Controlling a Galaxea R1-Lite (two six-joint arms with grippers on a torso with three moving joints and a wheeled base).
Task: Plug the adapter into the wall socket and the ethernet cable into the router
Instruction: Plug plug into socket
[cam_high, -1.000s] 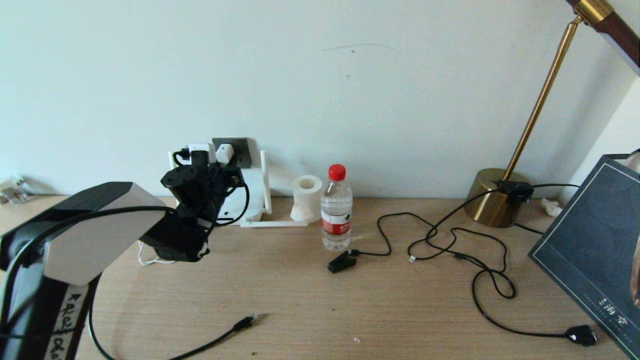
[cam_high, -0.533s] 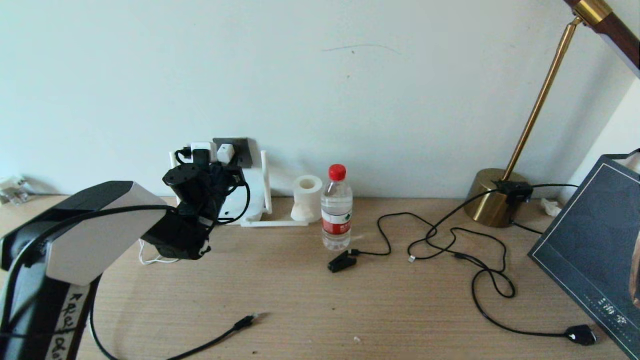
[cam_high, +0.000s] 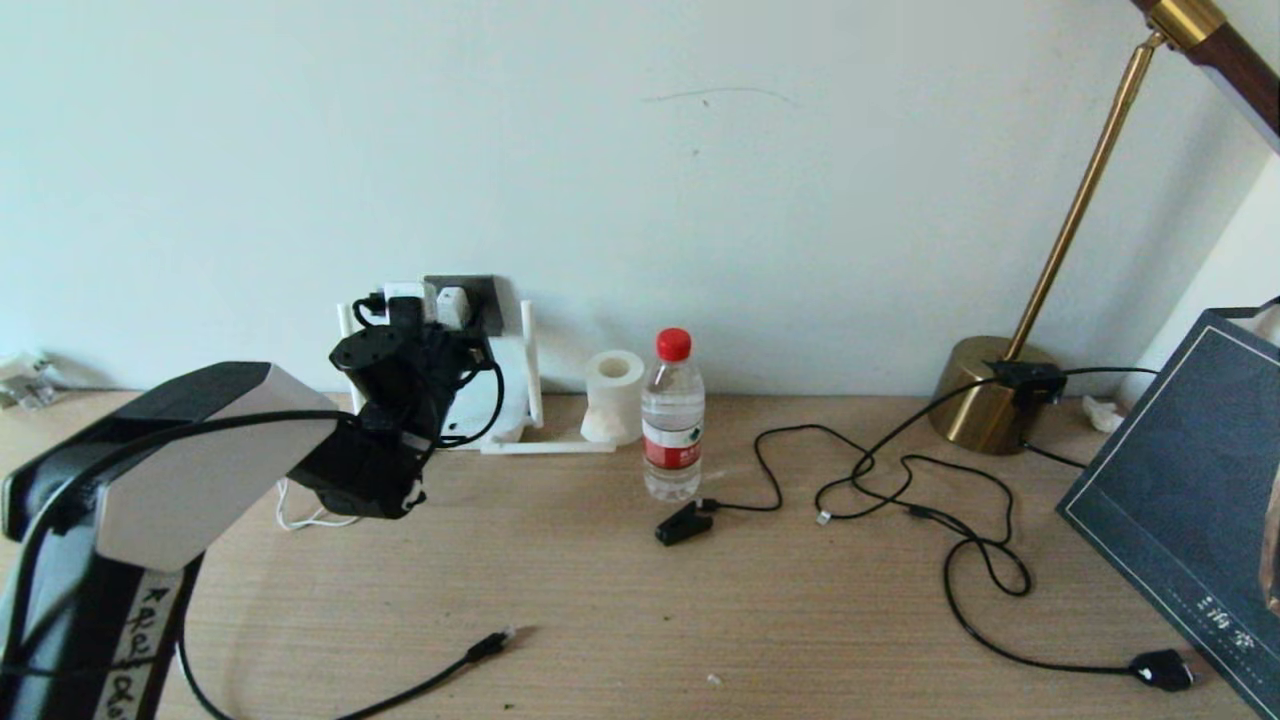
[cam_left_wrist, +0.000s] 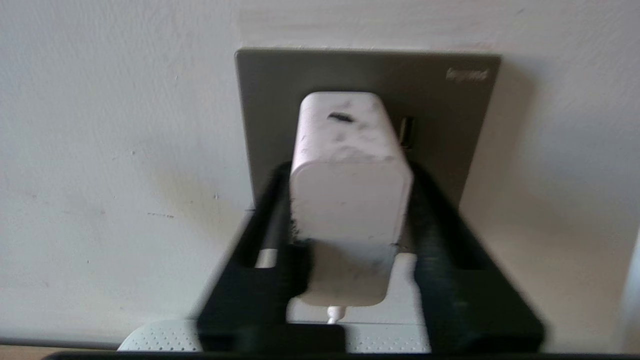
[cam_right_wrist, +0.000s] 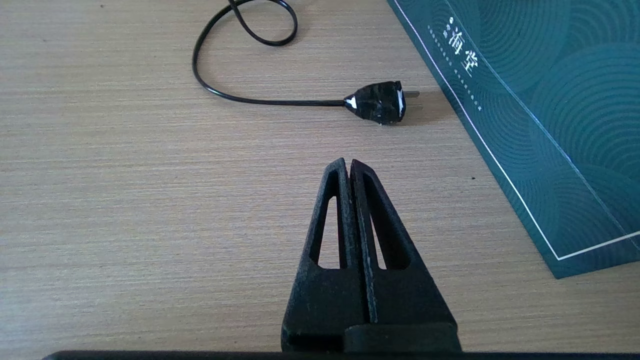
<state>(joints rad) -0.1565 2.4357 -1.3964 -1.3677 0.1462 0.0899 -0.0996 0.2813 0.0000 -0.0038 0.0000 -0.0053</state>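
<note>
My left gripper (cam_left_wrist: 350, 200) is up at the wall socket (cam_left_wrist: 440, 100), fingers (cam_left_wrist: 440, 220) standing either side of the adapter (cam_left_wrist: 350, 165) with a slim gap on each side, so parted, not squeezing it. Adapter sits against the dark plate; its pins are hidden behind the body, so can't tell how deep it's seated. Fingers are blurred in the wrist view. White cord leaves the adapter's end, mostly cut off by my gripper.

Head view: my arm covers much of the router (cam_high: 500, 400); only part of the white body & antennas show, port slot not visible. Ethernet cable (cam_high: 440, 680) lies on the desk (cam_high: 700, 620) near the front edge, connector free, well apart from the router; its far end runs out of frame.

My right gripper (cam_right_wrist: 349, 170) is closed w/ nothing in it, parked over the desk near a black plug (cam_right_wrist: 380, 102) & a teal book (cam_right_wrist: 540, 100).
</note>
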